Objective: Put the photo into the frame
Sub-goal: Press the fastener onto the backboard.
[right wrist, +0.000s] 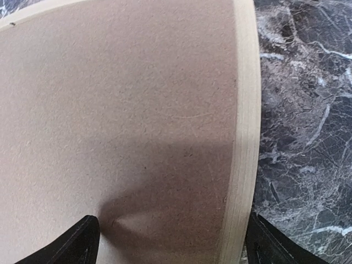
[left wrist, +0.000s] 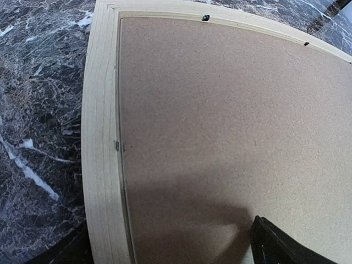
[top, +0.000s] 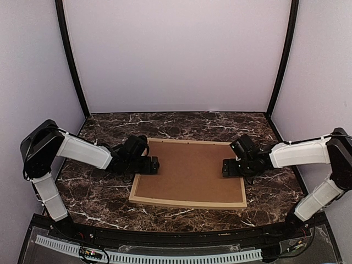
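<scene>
Light wood frame (top: 188, 204) lies face down at middle of marble worktop (top: 99, 192). Brown backing board (top: 190, 170) sits in its recess. Photo not in view; cannot tell whether it lies beneath board. Left gripper (top: 155, 164) straddles left rail, right gripper (top: 225, 168) straddles right rail. Fingers of both spread wide, grasping nothing. Frame probably light and stiff with thin rails; best held by opposite side rails together. Board probably thin, slightly flexible, hard to pinch where flush.

The brown fibreboard backing board (top: 190, 173) hides whatever lies inside the thin light-wood frame (left wrist: 99, 137). The bottom edge crops the black fingers (right wrist: 77, 242) of the right gripper (right wrist: 171, 220). Of the left gripper (top: 155, 164), both fingertips show.
</scene>
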`<state>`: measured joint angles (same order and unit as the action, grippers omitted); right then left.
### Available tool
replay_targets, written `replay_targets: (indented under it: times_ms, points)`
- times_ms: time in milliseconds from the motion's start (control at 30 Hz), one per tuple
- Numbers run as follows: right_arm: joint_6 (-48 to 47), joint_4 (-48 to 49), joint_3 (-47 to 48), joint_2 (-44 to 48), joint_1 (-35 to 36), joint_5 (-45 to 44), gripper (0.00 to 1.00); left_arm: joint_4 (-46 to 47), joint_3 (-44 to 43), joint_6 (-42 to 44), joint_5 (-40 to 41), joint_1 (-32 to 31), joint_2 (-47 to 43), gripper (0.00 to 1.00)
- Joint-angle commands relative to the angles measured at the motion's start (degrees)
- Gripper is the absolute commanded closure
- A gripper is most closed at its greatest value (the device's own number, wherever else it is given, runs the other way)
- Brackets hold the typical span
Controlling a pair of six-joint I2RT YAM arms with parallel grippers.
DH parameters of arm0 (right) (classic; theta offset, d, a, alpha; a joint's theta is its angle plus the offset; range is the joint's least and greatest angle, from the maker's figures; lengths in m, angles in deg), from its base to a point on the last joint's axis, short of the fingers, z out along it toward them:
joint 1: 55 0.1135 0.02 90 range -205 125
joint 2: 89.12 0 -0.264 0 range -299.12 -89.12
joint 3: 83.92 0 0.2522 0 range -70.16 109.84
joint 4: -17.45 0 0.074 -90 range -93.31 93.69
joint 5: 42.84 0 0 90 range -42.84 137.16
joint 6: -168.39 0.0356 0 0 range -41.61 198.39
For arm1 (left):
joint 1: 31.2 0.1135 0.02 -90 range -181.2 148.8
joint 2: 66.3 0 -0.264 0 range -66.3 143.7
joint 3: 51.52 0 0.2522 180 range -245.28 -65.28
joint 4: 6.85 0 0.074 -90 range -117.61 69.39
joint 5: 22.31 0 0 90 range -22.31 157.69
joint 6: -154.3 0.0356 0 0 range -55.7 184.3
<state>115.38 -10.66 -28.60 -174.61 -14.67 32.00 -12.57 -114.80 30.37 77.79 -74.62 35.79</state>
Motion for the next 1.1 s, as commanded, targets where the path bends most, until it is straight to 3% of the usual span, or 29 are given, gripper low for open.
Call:
replay_targets:
  times_ms: [0, 300, 667, 1067]
  points:
    - [-4.0, 1.9, 1.3, 1.3, -0.9, 21.0, 0.08, -5.6, 0.1, -1.9, -22.9, -6.6, 3.9, 0.03]
    - [-5.5, -7.4, 0.9, 9.0, -6.3, 15.4, 0.06, -6.9, 0.1, -2.8, -20.4, -6.6, 2.0, 0.02]
    - [-0.9, -16.7, -5.6, 20.7, -13.5, 9.9, 0.03, -7.7, 0.5, -3.8, -17.8, -6.2, -0.4, 0.01]
    - [2.5, -10.1, -12.6, 19.7, -18.7, 12.1, 0.02, -3.9, 5.3, -4.7, -21.6, -1.2, -6.8, 0.01]
